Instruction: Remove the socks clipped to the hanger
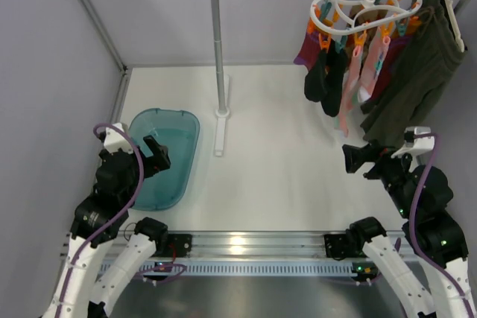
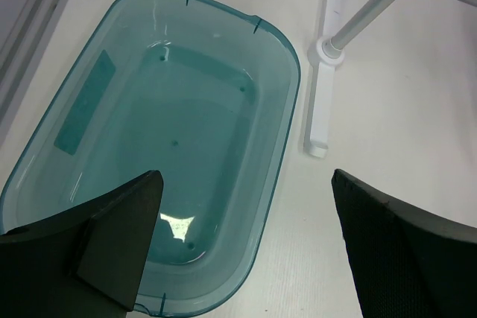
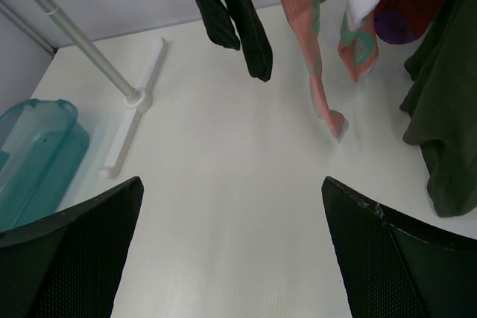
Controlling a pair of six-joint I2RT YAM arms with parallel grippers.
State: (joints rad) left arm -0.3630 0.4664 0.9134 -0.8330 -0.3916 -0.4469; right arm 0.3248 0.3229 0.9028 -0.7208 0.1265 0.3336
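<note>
The white oval hanger (image 1: 365, 1) with orange and teal clips hangs by its hook from the rail at the back right. Clipped under it are the socks: black ones (image 1: 325, 80), a pink patterned pair (image 1: 352, 94) and a maroon one (image 1: 306, 50). The right wrist view shows the black socks (image 3: 240, 13) and pink socks (image 3: 314, 65) dangling just above the table, ahead of my open right gripper (image 3: 231, 210). That gripper (image 1: 356, 160) is raised well above the table, in front of the socks and apart from them. My left gripper (image 1: 156, 156) is open over the teal tub, holding nothing.
The teal plastic tub (image 2: 289, 72) lies on the table at the left. The rack's upright pole (image 1: 217, 42) and white foot (image 1: 220, 128) stand mid-table. A large dark olive garment (image 1: 417, 72) hangs right of the socks. A grey wall frame runs along the left.
</note>
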